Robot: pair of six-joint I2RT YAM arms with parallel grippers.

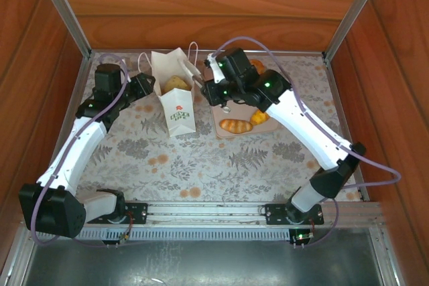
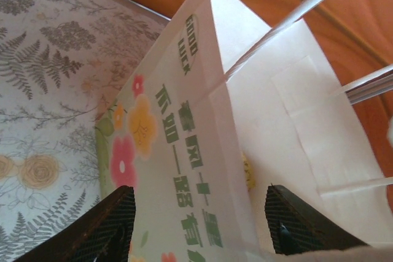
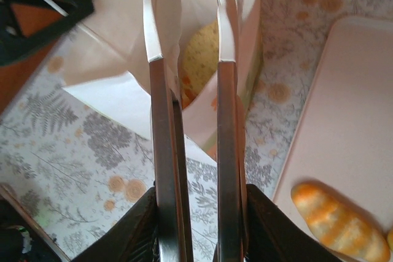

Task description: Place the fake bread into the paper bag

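Note:
The white paper bag (image 1: pixel 175 102) stands upright at the back of the table, and a big oval loaf (image 1: pixel 175 84) lies inside its open mouth. My left gripper (image 1: pixel 149 85) is open and just left of the bag, both fingers outside it. My right gripper (image 3: pixel 196 213) is part open around the metal tongs (image 3: pixel 161 151). The tongs' arms are spread over the bag's mouth with nothing between them, above the loaf (image 3: pixel 199 50). A striped roll (image 1: pixel 236 125) and a croissant (image 1: pixel 260 117) lie on the tray.
The flat beige-pink tray (image 1: pixel 226 108) lies right of the bag, partly under my right arm. Another orange pastry (image 1: pixel 257 66) peeks out behind the right wrist. Wooden walls close in the back and both sides. Open floral tablecloth (image 1: pixel 201 159) stretches towards the arm bases.

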